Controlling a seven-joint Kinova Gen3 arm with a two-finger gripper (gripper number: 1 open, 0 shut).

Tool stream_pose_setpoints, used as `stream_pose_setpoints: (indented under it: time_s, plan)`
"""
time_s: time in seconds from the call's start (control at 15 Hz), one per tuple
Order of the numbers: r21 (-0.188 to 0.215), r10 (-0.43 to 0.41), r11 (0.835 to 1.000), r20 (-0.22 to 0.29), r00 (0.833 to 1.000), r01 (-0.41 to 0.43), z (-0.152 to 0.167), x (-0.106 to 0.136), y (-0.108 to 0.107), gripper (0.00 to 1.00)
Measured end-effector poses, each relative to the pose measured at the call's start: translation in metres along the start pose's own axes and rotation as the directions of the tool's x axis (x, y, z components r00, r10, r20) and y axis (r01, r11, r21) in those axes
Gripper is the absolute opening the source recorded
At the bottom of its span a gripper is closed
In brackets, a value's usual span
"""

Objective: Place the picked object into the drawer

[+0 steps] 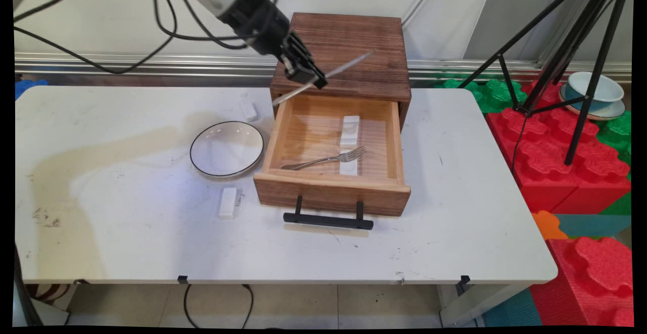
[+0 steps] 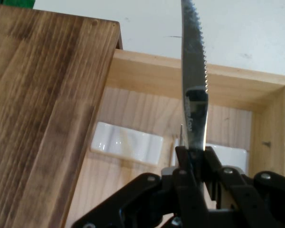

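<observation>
The end effector (image 1: 306,74) is clamping a serrated knife (image 1: 349,65) tight between its fingers (image 2: 183,159), holding it above the back of the open drawer (image 1: 333,192) of the wooden box (image 1: 354,41). Inside the drawer a fork (image 1: 328,159) is lying (tines resting on a white rest (image 1: 349,131)). A bowl (image 1: 227,148) is sitting on the tabletop (image 1: 455,212) just left of the drawer.

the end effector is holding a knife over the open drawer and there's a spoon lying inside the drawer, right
Not quite: the utensil lying in the drawer is a fork, as its tines show in the main view. The rest holds: the end effector grips a serrated knife above the open drawer.
</observation>
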Motion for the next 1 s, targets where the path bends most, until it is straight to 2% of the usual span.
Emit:
stream_pose_setpoints:
  time_s: [0.6, 1.0]
  plan:
    - [0.005, 0.011, 1.000, 0.033, 0.999, -0.011, 0.075, 0.015, -0.009, 0.00]
    - [0.011, 0.024, 1.000, 0.077, 0.997, -0.025, 0.115, 0.010, -0.018, 0.00]
